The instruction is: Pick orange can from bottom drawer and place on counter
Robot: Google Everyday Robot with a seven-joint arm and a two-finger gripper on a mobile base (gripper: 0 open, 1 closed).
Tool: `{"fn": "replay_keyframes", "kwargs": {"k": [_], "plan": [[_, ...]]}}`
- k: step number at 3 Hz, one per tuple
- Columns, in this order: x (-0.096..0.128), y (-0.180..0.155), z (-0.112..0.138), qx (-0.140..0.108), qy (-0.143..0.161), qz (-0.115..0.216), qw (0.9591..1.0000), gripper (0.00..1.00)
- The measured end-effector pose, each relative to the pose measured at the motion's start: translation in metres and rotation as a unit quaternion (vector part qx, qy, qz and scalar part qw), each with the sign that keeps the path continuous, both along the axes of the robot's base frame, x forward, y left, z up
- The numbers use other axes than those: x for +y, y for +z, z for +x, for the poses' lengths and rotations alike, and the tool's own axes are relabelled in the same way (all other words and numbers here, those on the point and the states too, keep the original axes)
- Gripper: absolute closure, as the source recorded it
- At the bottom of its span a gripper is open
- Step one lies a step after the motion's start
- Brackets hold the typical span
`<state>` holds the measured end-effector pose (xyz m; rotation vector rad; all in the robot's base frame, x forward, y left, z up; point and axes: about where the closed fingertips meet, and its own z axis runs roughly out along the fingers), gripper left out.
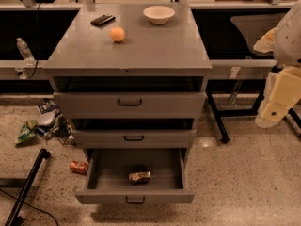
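Note:
The orange can (139,176) lies on its side inside the open bottom drawer (135,197), near the middle toward the front. The drawer is pulled out toward me, and its small dark handle faces me. The counter (155,44) is the flat grey top of the cabinet above. My gripper (268,117) hangs at the far right edge of the view, at about the height of the top drawers. It is well to the right of the cabinet, far from the can, and holds nothing that I can see.
On the counter are an orange ball (117,34), a white bowl (159,14) and a dark flat object (102,20). A red-orange can (79,167) and snack bags (27,131) lie on the floor to the left. A black pole (26,187) crosses the lower left. Black table legs (217,121) stand to the right.

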<state>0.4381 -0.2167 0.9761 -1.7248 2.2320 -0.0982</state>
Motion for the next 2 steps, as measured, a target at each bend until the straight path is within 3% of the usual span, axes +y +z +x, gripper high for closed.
{"fn": "replay_keyframes", "kwargs": {"k": [2], "plan": [[0.003, -0.0039, 0.0023, -0.002, 0.007, 0.002, 1.0, 0.0]]}}
